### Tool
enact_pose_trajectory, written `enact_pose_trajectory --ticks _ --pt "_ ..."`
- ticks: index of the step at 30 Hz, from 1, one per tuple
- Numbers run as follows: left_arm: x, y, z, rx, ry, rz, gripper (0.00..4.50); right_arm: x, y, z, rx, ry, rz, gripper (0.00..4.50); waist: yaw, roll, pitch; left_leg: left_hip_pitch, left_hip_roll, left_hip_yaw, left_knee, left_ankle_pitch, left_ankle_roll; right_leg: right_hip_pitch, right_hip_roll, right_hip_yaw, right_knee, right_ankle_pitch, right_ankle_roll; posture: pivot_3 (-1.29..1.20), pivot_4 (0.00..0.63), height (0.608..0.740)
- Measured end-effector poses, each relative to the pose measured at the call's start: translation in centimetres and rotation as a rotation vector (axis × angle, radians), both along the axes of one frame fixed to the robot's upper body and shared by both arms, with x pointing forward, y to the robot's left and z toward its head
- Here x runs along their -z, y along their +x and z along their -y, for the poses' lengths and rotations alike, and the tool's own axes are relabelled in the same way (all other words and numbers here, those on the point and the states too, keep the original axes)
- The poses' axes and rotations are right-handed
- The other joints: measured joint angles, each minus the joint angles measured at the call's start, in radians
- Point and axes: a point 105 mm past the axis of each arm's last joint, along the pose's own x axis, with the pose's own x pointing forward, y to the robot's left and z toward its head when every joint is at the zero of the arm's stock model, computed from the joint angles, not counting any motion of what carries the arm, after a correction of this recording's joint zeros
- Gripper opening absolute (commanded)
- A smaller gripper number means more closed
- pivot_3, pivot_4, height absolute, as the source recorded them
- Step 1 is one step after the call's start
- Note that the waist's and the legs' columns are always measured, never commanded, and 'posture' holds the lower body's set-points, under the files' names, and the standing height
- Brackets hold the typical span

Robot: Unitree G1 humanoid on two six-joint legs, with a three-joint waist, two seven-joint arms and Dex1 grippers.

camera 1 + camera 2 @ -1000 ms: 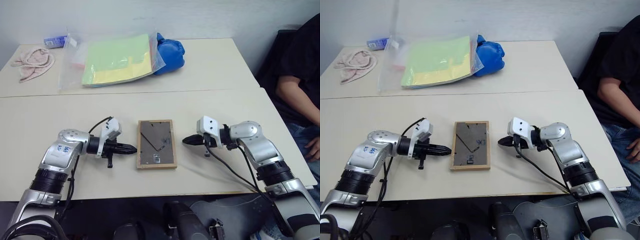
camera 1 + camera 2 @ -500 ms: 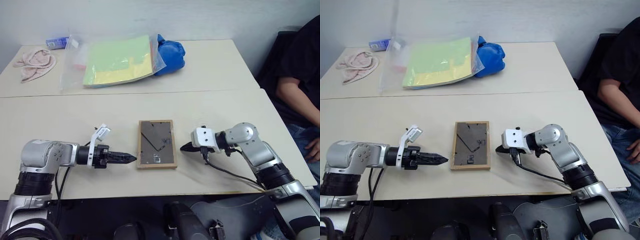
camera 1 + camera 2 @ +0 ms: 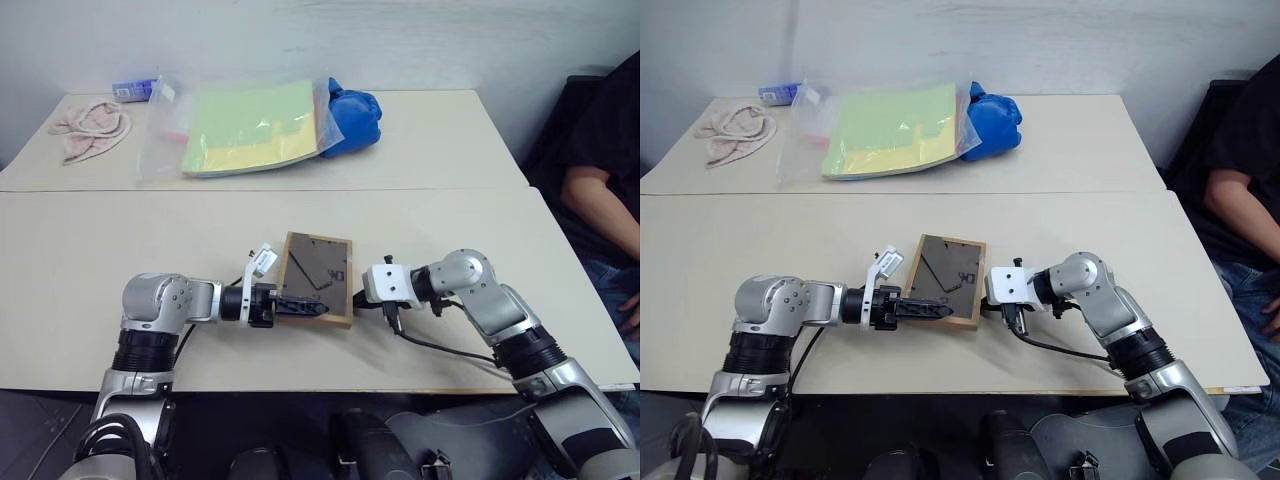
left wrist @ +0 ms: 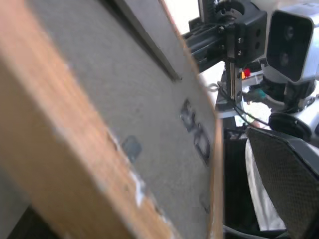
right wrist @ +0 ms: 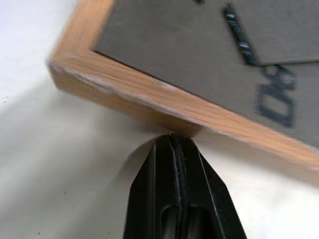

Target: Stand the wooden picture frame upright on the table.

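Two grippers are meeting the wooden picture frame (image 3: 318, 279), lying back-up on the table (image 3: 80, 250): my left gripper (image 3: 300, 306), jaws parted, is over its near corner; my right gripper (image 5: 174, 149), pinched empty, is wedging under its edge. Next I'm judging: grasp, then tilt up.

The wooden picture frame (image 3: 318, 292) has a light, matt wood rim with visible grain and small pale scuffs; its back panel is a dull grey-brown board with a fine, slightly rough texture. The worktop (image 3: 80, 250) is a smooth, matt beige laminate. The right gripper (image 5: 175, 149) has matt black plastic fingers (image 5: 149, 199). The arm housings (image 3: 155, 300) are satin silver metal. A clear glossy plastic bag (image 3: 240, 125) holds green-yellow paper sheets. A pinkish cloth (image 3: 92, 122) looks soft and crumpled.
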Motion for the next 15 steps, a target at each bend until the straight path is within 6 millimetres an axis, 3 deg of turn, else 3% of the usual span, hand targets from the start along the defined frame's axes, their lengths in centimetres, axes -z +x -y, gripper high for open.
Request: enact_pose_trajectory --ticks 7,12,15 --pt "-0.4 -0.2 -1.5 -0.004 0.01 -0.019 1.38 0.0 -0.1 0.4 0.002 -0.003 -0.003 0.0 -0.001 0.0 0.0 -0.002 0.0 -0.001 -0.001 0.0 0.0 -0.002 0.0 -0.001 0.0 0.0 0.0 0.0 0.15 0.74" --pt "-1.4 -0.4 -2.7 -0.013 0.007 -0.01 1.28 0.0 -0.6 1.8 0.037 0.013 -0.026 0.0 0.001 0.0 0.0 -0.005 0.0 -0.004 0.001 0.0 0.0 -0.003 0.0 -0.002 -0.001 0.0 0.0 0.0 0.15 0.74" --pt "-2.4 -0.7 -2.7 -0.003 -0.023 0.035 1.28 -1.2 -0.6 2.8 0.118 0.082 -0.124 0.59 0.004 0.0 0.002 -0.007 0.0 -0.005 0.002 0.0 0.0 -0.004 -0.001 -0.003 -0.001 0.0 0.0 0.0 0.15 0.74"
